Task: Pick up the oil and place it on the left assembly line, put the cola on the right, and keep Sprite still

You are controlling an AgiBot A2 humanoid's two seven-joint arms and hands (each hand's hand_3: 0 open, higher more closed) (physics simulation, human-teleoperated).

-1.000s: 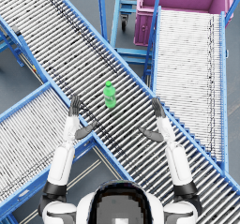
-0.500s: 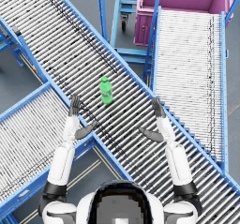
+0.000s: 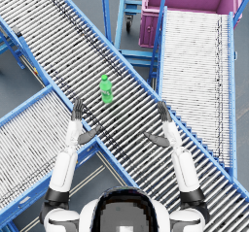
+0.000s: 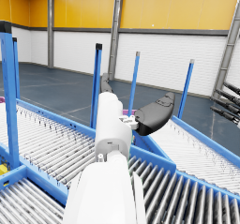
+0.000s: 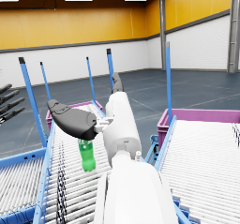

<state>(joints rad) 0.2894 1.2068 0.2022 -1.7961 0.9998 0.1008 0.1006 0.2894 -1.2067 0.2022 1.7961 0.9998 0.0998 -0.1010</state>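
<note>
We log the green Sprite bottle (image 3: 106, 89) upright on the middle conveyor (image 3: 68, 46), centre-left of frame; left hand (image 3: 79, 124) and right hand (image 3: 164, 126) hover below it, spread and empty, presumably because Sprite is to be left alone.

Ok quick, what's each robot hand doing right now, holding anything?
Left robot hand: open, holding nothing.
Right robot hand: open, holding nothing.
</note>
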